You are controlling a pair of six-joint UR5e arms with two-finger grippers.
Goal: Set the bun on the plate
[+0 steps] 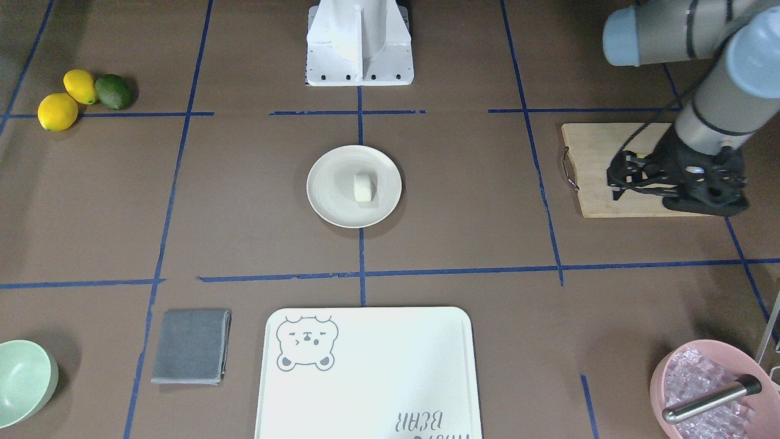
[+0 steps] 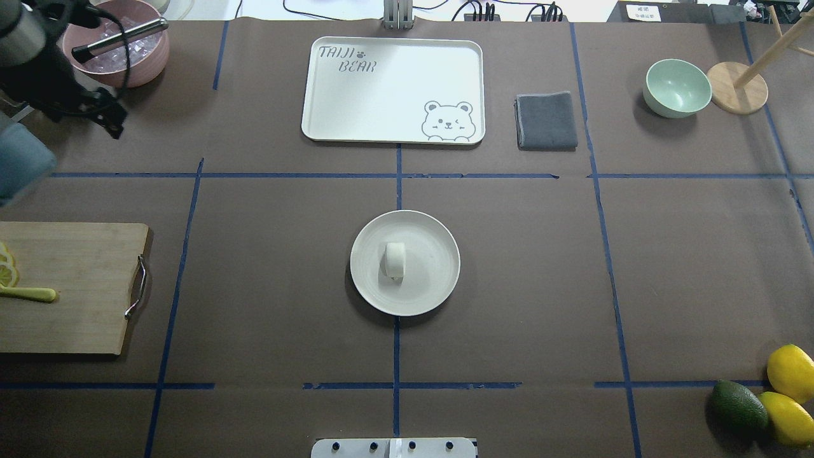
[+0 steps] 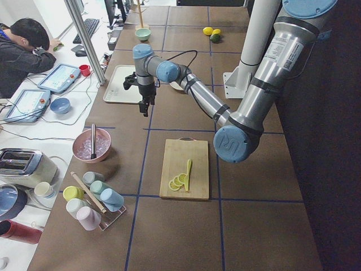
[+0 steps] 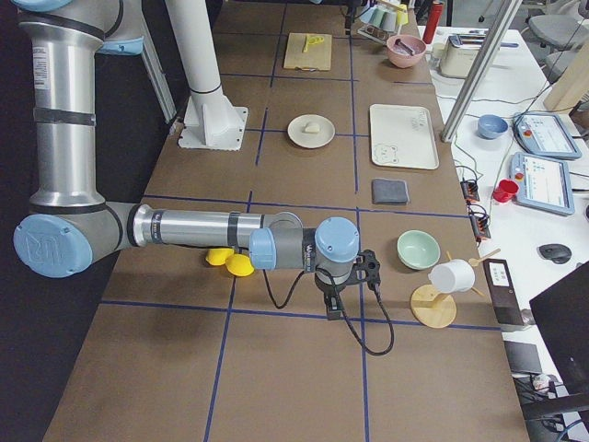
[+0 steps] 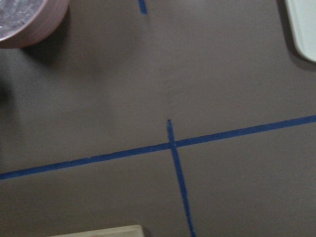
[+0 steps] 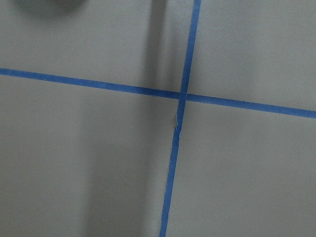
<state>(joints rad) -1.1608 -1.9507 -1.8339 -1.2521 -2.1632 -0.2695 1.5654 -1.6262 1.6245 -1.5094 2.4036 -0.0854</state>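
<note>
White, smooth, stubby bun lies on round cream plate.

Brown table gridded with blue tape. Far edge: white bear-printed tray, folded grey cloth just beside it, mint-green bowl further along, next to round wooden stand base. Pink bowl holds ice, metal-handled tool leaning inside. Wooden cutting board with metal handle carries lemon slices and pale yellow-green utensil. Corner cluster: lemon, second lemon, avocado touching.
</note>
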